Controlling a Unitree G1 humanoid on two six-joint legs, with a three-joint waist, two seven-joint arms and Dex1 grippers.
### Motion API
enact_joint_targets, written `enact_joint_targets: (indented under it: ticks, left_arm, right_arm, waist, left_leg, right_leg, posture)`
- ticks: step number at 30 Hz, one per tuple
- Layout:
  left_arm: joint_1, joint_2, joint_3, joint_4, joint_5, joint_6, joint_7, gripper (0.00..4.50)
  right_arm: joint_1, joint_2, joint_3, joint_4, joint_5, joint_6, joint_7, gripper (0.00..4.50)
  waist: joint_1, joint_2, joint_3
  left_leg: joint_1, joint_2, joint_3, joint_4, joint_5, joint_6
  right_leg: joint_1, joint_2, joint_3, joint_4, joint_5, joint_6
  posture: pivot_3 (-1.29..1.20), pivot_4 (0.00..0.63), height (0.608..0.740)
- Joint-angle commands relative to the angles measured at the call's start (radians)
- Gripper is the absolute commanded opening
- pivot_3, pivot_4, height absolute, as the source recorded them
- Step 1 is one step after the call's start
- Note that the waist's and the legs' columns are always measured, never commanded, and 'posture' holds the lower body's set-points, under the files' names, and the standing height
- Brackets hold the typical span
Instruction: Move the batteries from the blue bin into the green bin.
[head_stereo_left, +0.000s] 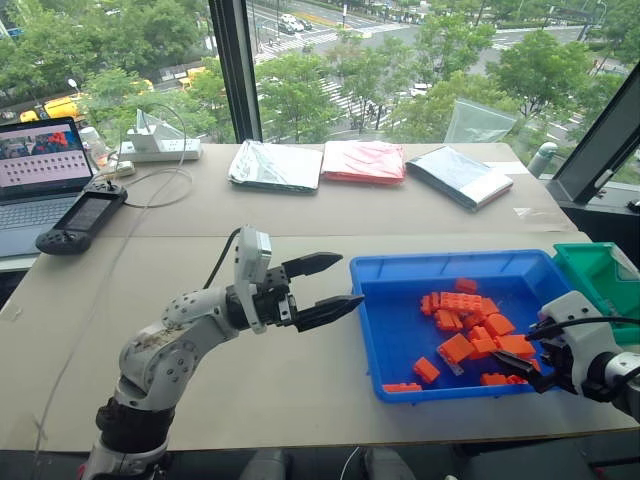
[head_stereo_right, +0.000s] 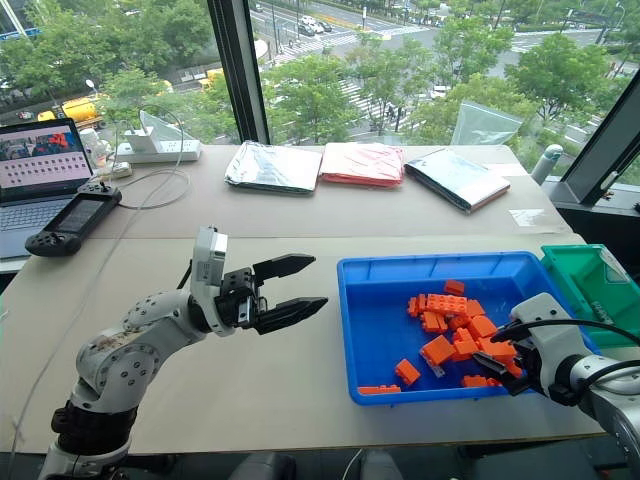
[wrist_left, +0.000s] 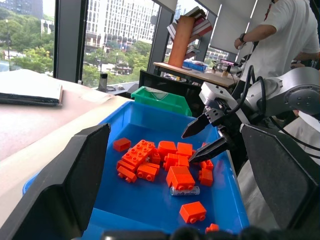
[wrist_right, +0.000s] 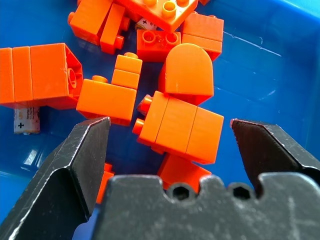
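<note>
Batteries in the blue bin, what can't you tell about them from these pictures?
- Count: orange bricks hide part of the blue bin.
- One battery in the right wrist view is half under a brick.
- Green bin contents: cut off by the head view's edge.

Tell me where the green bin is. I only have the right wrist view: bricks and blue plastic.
Observer: The green bin stands on the table right against the blue bin's right end.
Operator: Left arm in the way?
Observer: No. The left gripper is open and hangs over the table just left of the blue bin, pointing toward it.
Operator: I see one battery end poking out under a brick. Is it buried?
Observer: No. In the left wrist view that battery lies on the bin floor alongside an orange brick, its full length uncovered.
</note>
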Motion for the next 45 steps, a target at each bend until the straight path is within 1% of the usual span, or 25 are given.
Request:
enact_joint_targets:
  ticks: [1, 9, 12, 14, 19, 20, 24, 30, 33, 38, 45]
  left_arm:
    - [0.0, 0.001, 0.01, -0.029, -0.014, -0.006, 0.003, 4.5]
    - [0.011, -0.002, 0.011, -0.036, -0.018, -0.005, 0.015, 4.5]
    - [0.019, 0.003, 0.014, -0.039, -0.02, -0.005, 0.013, 4.5]
    - [0.021, 0.005, 0.015, -0.037, -0.022, -0.005, 0.011, 4.5]
    - [0.021, 0.003, 0.019, -0.032, -0.025, -0.005, 0.013, 4.5]
    - [0.021, 0.004, 0.018, -0.03, -0.023, -0.007, 0.009, 4.5]
    - [0.02, 0.007, 0.02, -0.021, -0.021, -0.011, 0.0, 4.5]
    - [0.023, 0.003, 0.015, -0.021, -0.017, -0.012, -0.003, 4.5]
    - [0.021, 0.0, 0.013, -0.022, -0.018, -0.011, -0.001, 4.5]
    - [0.018, 0.0, 0.012, -0.022, -0.017, -0.007, 0.003, 4.5]
    - [0.011, -0.004, 0.009, -0.024, -0.018, -0.001, 0.015, 4.5]
  right_arm:
    - [-0.025, -0.019, 0.002, 0.005, -0.025, 0.019, -0.004, 4.48]
    - [-0.038, -0.004, 0.02, 0.019, -0.039, 0.024, 0.006, 4.48]
    - [-0.033, -0.004, 0.022, 0.019, -0.038, 0.02, 0.013, 3.77]
    - [-0.032, -0.004, 0.022, 0.019, -0.04, 0.018, 0.016, 3.04]
    - [-0.029, -0.005, 0.012, 0.017, -0.045, 0.018, 0.02, 1.42]
    - [-0.035, -0.007, 0.0, 0.011, -0.042, 0.021, 0.021, 1.03]
    - [-0.048, -0.039, -0.088, 0.003, -0.047, 0.047, 0.029, 1.03]
    - [-0.073, -0.079, -0.141, 0.029, -0.076, 0.045, 0.022, 1.03]
    - [-0.073, -0.09, -0.123, 0.04, -0.103, 0.042, 0.015, 1.03]
    - [-0.066, -0.076, -0.078, -0.037, -0.05, 0.058, 0.074, 1.03]
    - [-0.06, -0.08, 0.011, -0.065, -0.042, 0.051, 0.115, 1.03]
  waist:
    - [0.002, 0.0, 0.0]
    - [0.0, 0.0, 0.0]
    - [0.0, 0.0, 0.0]
    - [0.0, 0.0, 0.0]
    - [0.001, 0.0, 0.0]
    - [0.001, 0.0, 0.0]
    - [0.001, 0.0, 0.0]
    - [0.0, 0.0, 0.0]
    - [0.0, 0.0, 0.0]
    - [0.0, 0.0, 0.0]
    - [0.0, 0.0, 0.0]
  left_leg:
    - [0.0, 0.0, 0.0, 0.0, 0.0, 0.0]
    - [0.0, 0.0, 0.0, 0.0, 0.0, 0.0]
    - [0.0, 0.0, 0.0, 0.0, 0.0, 0.0]
    - [0.0, 0.0, 0.0, 0.0, 0.0, 0.0]
    - [0.0, 0.0, 0.0, 0.0, 0.0, 0.0]
    - [0.0, 0.0, 0.0, 0.0, 0.0, 0.0]
    - [0.0, 0.0, 0.0, 0.0, 0.0, 0.0]
    - [0.0, 0.0, 0.001, 0.0, 0.0, 0.0]
    - [0.0, 0.0, 0.001, 0.0, 0.0, 0.0]
    - [0.0, 0.0, 0.001, 0.0, 0.0, 0.0]
    - [0.0, 0.0, 0.001, 0.0, 0.0, 0.0]
  right_leg:
    - [0.0, 0.0, 0.0, 0.0, 0.0, 0.0]
    - [0.0, 0.0, 0.0, 0.0, 0.0, 0.0]
    - [0.0, 0.0, 0.0, 0.0, 0.0, 0.0]
    - [0.0, 0.0, 0.0, 0.0, 0.0, 0.0]
    - [0.0, 0.0, 0.0, 0.0, 0.0, 0.0]
    - [0.0, 0.0, 0.0, 0.0, 0.0, 0.0]
    - [0.0, 0.0, 0.0, 0.0, 0.0, 0.0]
    - [0.0, 0.001, 0.0, 0.0, 0.0, 0.0]
    - [0.0, 0.001, 0.0, 0.0, 0.0, 0.0]
    - [0.0, 0.0, 0.0, 0.0, 0.0, 0.0]
    - [0.0, 0.0, 0.0, 0.0, 0.0, 0.0]
  posture:
    - [0.0, 0.15, 0.74]
    - [0.0, 0.15, 0.74]
    - [0.0, 0.15, 0.74]
    - [0.0, 0.15, 0.74]
    - [0.0, 0.15, 0.74]
    - [0.0, 0.15, 0.74]
    - [0.0, 0.15, 0.74]
    - [0.0, 0.15, 0.74]
    - [0.0, 0.15, 0.74]
    - [0.0, 0.15, 0.74]
    - [0.0, 0.15, 0.74]
